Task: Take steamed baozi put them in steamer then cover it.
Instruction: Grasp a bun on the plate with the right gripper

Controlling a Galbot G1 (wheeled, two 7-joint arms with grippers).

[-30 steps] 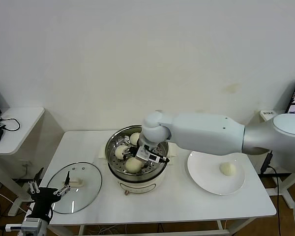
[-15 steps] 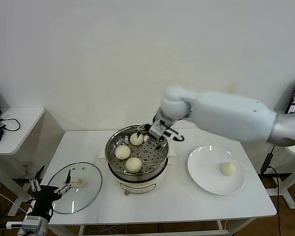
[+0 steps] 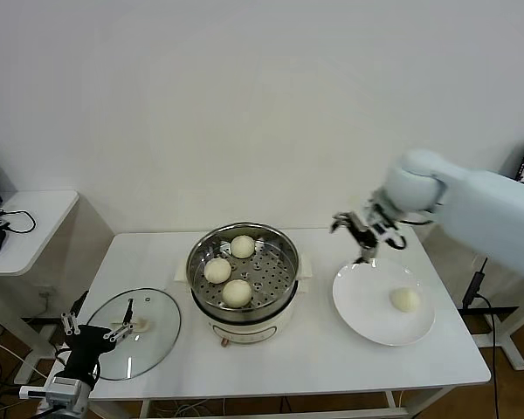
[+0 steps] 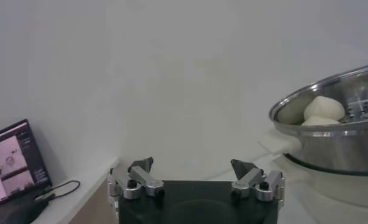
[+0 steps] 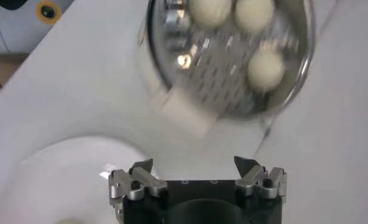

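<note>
So three of the small round off-white dough buns (image 3: 237, 291) are already sitting on the perforated tray inside the round shiny steel steamer pot (image 3: 244, 237), and the fourth bun (image 3: 405, 299) is still lying on the flat white plate (image 3: 360, 301). The right gripper (image 3: 363, 236) is hovering above the plate's far edge, jaws spread wide and carrying nothing. The left gripper (image 3: 96, 334) is waiting by the table's corner, jaws apart too, just beside the clear glass lid with the cream handle (image 3: 148, 345), which is lying on the white table (image 3: 332, 367). One bun plus covering is left, I'd say.

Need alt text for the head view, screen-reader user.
A steel steamer on a white table holds three buns; a fourth bun lies on a white plate beside it. The right gripper hangs open over the plate's far edge; the left gripper waits open by the glass lid.
</note>
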